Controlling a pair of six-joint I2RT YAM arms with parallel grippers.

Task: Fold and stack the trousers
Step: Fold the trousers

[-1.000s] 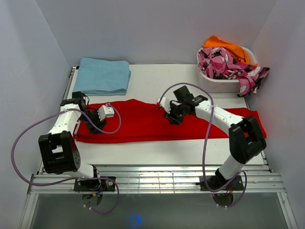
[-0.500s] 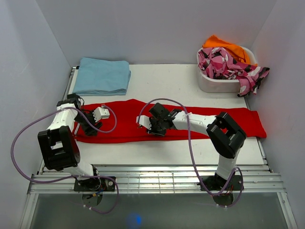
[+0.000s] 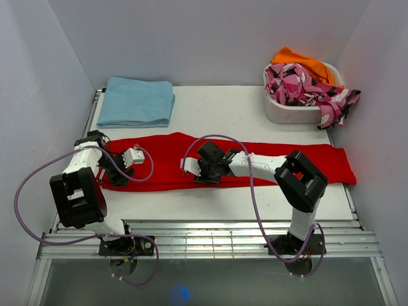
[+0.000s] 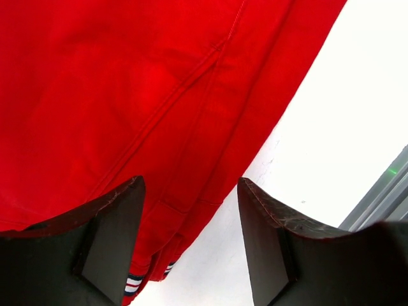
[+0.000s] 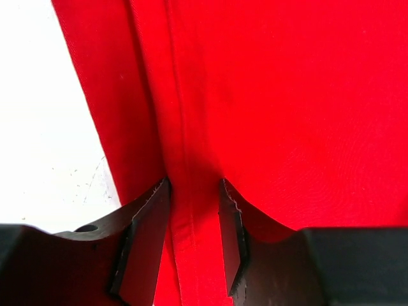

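Observation:
The bright red trousers [image 3: 162, 153] lie spread flat across the table, left to right. My left gripper [image 3: 120, 175] hovers open over their near left corner. In the left wrist view the wide jaws [image 4: 190, 185] frame the red cloth [image 4: 127, 95], its striped trim [image 4: 134, 284] and bare table. My right gripper [image 3: 199, 173] is low on the trousers near their front edge, left of centre. In the right wrist view its fingers [image 5: 194, 185] stand a little apart on the red fabric [image 5: 287, 95], with a stitched seam strip running between them.
A folded light blue garment [image 3: 136, 101] lies at the back left. A white basket [image 3: 290, 111] at the back right holds a pink-black-white patterned garment [image 3: 299, 83] and orange cloth [image 3: 303, 62]. Grey walls close in both sides. A metal rail [image 3: 204, 229] runs along the near edge.
My right arm swung left from the trousers' middle and came down near their front edge, jaws widening slightly. My left gripper shifted toward the near left corner and opened wider.

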